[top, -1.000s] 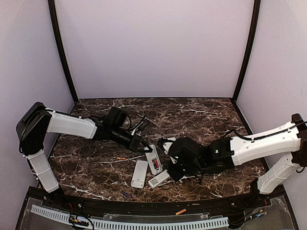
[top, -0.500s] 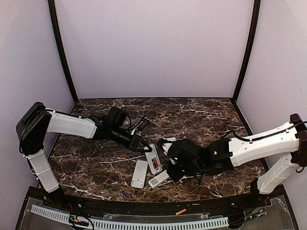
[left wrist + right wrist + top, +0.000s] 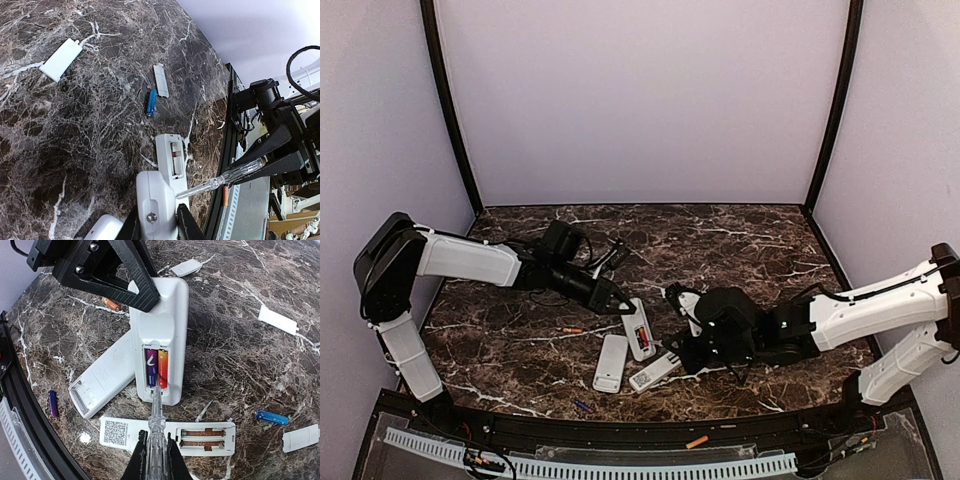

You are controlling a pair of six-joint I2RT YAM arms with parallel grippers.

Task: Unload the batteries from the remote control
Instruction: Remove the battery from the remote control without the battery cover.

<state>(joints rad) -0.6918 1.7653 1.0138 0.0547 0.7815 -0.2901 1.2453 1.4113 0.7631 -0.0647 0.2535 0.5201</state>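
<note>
Purple, orange batteries (image 3: 156, 365) (glossy cylinders).

left gripper (image 3: 620, 307) low, jaws clamped | right gripper (image 3: 152, 457) pinched tight, seemingly tilted down; both reach inward

A dark surface (image 3: 740, 240) with white veins is seen, closed in by pale purple walls (image 3: 640, 100) and black posts (image 3: 448, 110). Small flat white covers (image 3: 278, 320) are laid on it, well apart. A clear screwdriver (image 3: 156, 415) with a thin metal tip is seen. A white slotted strip (image 3: 590, 464) is fixed along the near edge.
</note>
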